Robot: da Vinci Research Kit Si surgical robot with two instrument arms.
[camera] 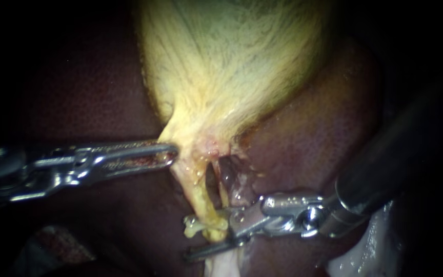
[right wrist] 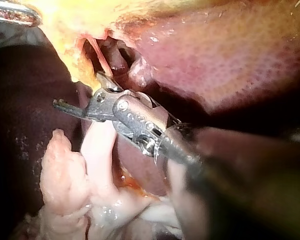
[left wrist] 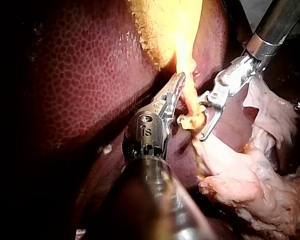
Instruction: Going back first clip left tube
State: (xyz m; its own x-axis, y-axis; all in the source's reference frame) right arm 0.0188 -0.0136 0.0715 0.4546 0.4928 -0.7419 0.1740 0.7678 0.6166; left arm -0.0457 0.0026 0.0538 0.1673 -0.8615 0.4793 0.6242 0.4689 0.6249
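The right instrument [camera: 208, 233] has its end effector spread wide, holding nothing. A clipped stretch of the left tube [camera: 197, 192], a yellow strand, lies between the two halves, and a darker tube [camera: 229, 174] runs just beside the strand. The left instrument [camera: 170, 154] has its end effector closed narrow on the neck of the gallbladder [camera: 232, 66], where the strand begins. The liver [camera: 308, 133] lies around and beneath both, with pale fatty tissue [camera: 365, 251] under the right shaft.
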